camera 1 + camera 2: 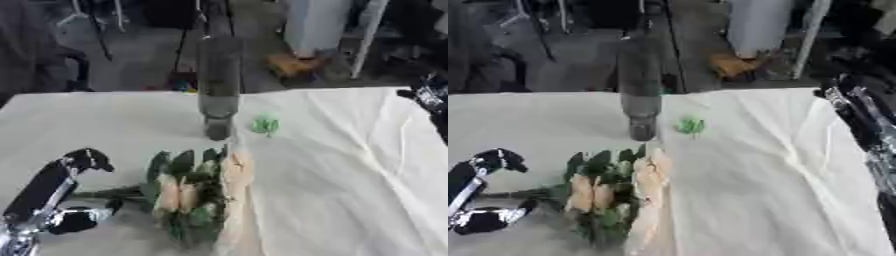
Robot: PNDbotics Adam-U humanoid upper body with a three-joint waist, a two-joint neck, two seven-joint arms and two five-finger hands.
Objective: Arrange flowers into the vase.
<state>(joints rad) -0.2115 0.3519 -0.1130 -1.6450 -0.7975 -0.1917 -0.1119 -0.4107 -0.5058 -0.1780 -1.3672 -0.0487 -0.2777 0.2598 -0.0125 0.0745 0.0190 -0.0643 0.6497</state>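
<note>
Nearest to me in the left eye view lies the bunch of cream-petalled flowers with dark green leaves point(188, 195), flat on the white cloth-covered table point(350, 175), blooms toward the middle and stems running out to my left. My left hand point(66, 192) sits at the lower left with its fingers spread apart, one above the stems and one below them, bracketing the stems; I cannot tell whether they touch. Beyond the bunch stands the tall dark grey cylindrical vase point(218, 85), upright near the table's far edge; I cannot see inside it. Just right of its base is a small green leafy scrap point(266, 125), apart from both vase and bunch. My right hand point(429, 95) shows only as a dark shape at the right edge; its fingers I cannot make out.

From the right eye view, more of my right arm point(859, 120) shows along the right side, well apart from the flowers. Nothing stands between bunch and vase.
</note>
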